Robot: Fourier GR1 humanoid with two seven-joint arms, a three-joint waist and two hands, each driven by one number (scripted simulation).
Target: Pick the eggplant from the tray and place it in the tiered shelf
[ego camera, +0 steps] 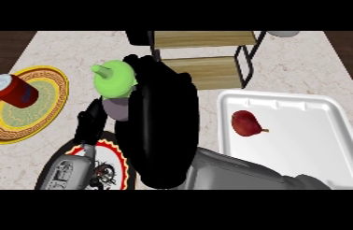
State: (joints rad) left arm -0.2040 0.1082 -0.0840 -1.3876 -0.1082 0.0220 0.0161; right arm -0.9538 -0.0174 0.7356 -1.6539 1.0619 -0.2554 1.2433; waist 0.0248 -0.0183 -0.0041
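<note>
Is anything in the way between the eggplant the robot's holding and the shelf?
Nothing visible. The right robot hand is curled round the eggplant, its green cap up, left of the shelf. Only bare counter lies between them, though the robot hand hides part of that gap.

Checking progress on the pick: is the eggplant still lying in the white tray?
No. The eggplant is held in the right hand, left of the white tray, which holds only a red fruit.

Shelf (204, 65): matt wood boards, thin black metal frame. Tray (303, 131): smooth white plastic, slight sheen. Counter (76, 51): pale marbled stone look. Right hand (162, 126): glossy black. Eggplant (116, 84): smooth green cap, dull purple skin
</note>
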